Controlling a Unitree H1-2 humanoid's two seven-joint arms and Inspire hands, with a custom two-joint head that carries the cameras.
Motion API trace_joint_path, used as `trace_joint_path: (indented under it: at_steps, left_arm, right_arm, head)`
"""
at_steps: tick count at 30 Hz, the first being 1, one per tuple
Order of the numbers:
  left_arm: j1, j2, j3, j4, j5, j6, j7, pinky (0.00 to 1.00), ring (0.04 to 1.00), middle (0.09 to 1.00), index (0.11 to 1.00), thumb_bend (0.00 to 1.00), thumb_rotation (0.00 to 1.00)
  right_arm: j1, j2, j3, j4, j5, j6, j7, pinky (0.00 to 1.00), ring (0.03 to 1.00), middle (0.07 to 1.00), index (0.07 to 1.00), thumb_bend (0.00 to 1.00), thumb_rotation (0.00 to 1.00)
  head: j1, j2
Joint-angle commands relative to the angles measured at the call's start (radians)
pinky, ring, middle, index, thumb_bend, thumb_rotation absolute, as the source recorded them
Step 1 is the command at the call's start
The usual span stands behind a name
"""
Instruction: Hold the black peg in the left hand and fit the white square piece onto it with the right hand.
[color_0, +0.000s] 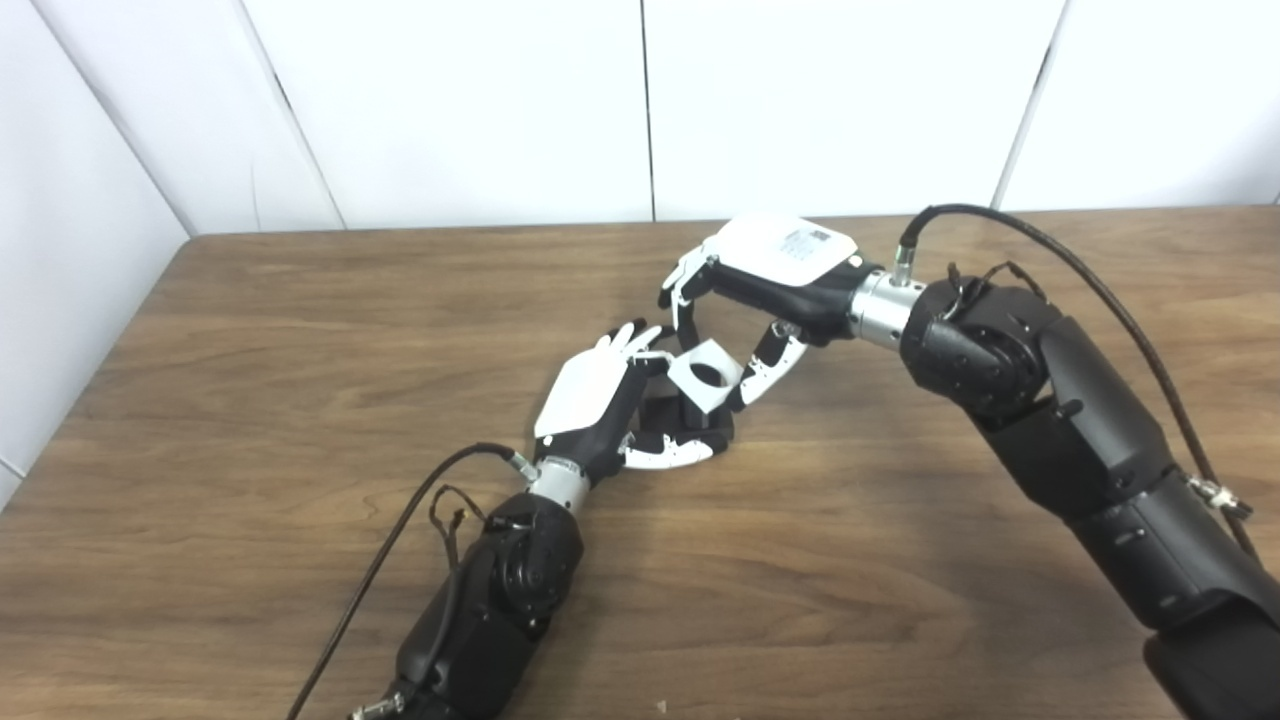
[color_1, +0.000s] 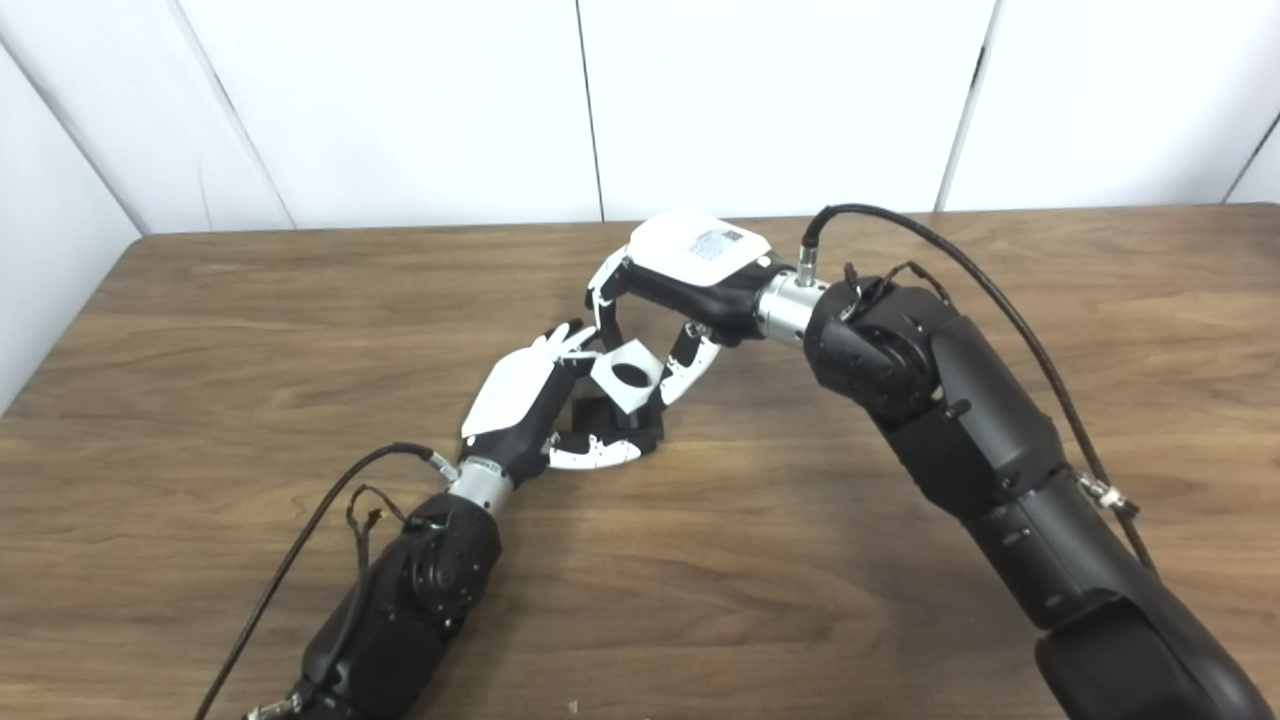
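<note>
Surface (color_0: 300, 500): a brown wood-grain top that fills most of both views, with white wall panels (color_0: 450, 100) behind its far edge and along its left edge.
Right arm (color_0: 1080, 440): black and thick, coming in from the bottom right corner and reaching up and left toward the middle of the surface; a black cable (color_0: 1100, 290) loops over its wrist.
Left arm (color_0: 490, 610): black, coming in from the bottom edge left of centre and pointing up and right; a thin black cable (color_0: 400, 520) curves away from its wrist.
Right hand (color_0: 770, 290): white back plate facing up, held above the surface near its middle, with its fingers (color_0: 685, 290) curled down over the white piece on one side and the thumb on the other; fingers clamped on the white square piece.
Left hand (color_0: 600, 400): white back plate turned up and to the left, low over the surface just below the right hand; its fingers (color_0: 670, 455) curl around a dark block, closed on the black peg.
White square piece (color_0: 705, 375): a tilted white square with a round hole through its middle, between the two hands, pinched by the right hand's fingers and sitting right at the top of the peg; whether it is seated on the peg I cannot tell.
Black peg (color_0: 665, 415): dark and mostly hidden within the left hand's grasp, directly under the white piece, near the middle of the surface.
</note>
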Motion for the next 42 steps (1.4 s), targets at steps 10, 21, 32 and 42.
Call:
trace_joint_path:
  at_steps: [10, 21, 32, 42]
  left_arm:
    - [0.077, -0.004, -0.022, 0.053, 0.020, 0.039, 0.003, 1.00, 1.000, 0.933, 0.545, 0.91, 0.33]
    - [0.081, -0.004, -0.029, 0.042, 0.028, 0.045, -0.002, 1.00, 1.000, 0.933, 0.555, 0.90, 0.33]
    - [0.077, -0.012, -0.031, 0.047, 0.024, 0.049, -0.008, 1.00, 1.000, 0.937, 0.552, 0.91, 0.34]
    - [0.071, -0.018, -0.030, 0.050, 0.023, 0.052, -0.005, 1.00, 1.000, 0.938, 0.550, 0.91, 0.33]
  right_arm:
    - [-0.054, 0.009, -0.006, 0.027, -0.003, -0.034, -0.052, 0.85, 0.828, 0.761, 0.481, 0.52, 0.14]
    - [-0.051, 0.016, -0.004, 0.049, -0.002, -0.036, -0.061, 0.85, 0.823, 0.760, 0.481, 0.52, 0.14]
    - [-0.064, 0.048, 0.005, 0.092, -0.019, -0.029, -0.087, 0.86, 0.824, 0.758, 0.482, 0.52, 0.14]
    - [-0.068, 0.070, 0.012, 0.101, -0.026, -0.018, -0.091, 0.85, 0.817, 0.758, 0.483, 0.52, 0.14]
  head:
    - [0.000, 0.000]
    - [0.009, 0.003]
    - [0.010, 0.011]
    - [0.019, 0.011]
